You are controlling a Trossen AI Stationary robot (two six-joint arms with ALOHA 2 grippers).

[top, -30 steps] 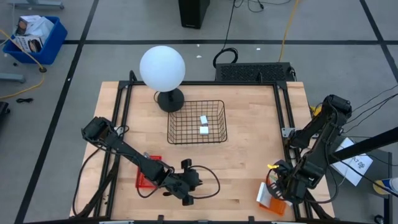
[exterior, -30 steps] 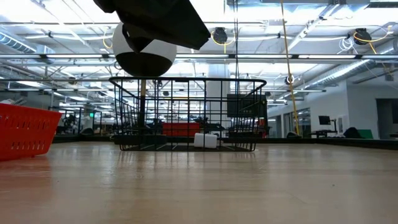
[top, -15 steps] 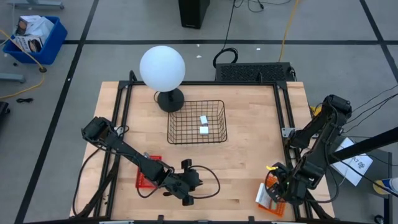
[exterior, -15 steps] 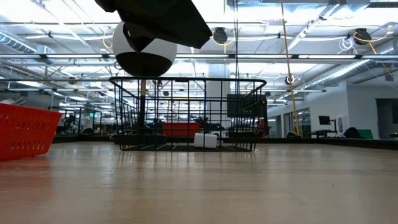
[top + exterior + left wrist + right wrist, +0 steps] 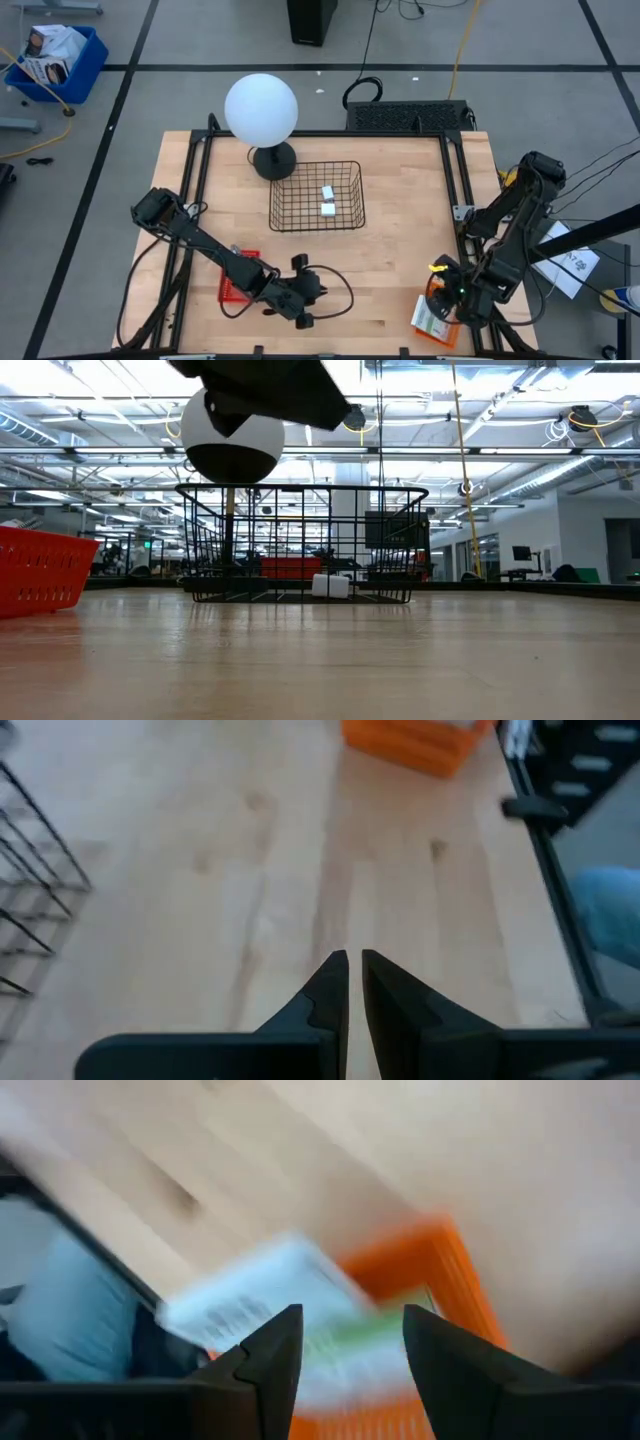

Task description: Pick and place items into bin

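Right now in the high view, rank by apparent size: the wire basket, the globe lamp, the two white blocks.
1. Wire basket
2. Globe lamp, somewhat smaller; it stands taller, nearer the camera, so unsure
3. White blocks, both alike, far smallest

Two blocks [image 5: 327, 200] in wire basket [image 5: 316, 222]; lamp [image 5: 261, 110] behind it.
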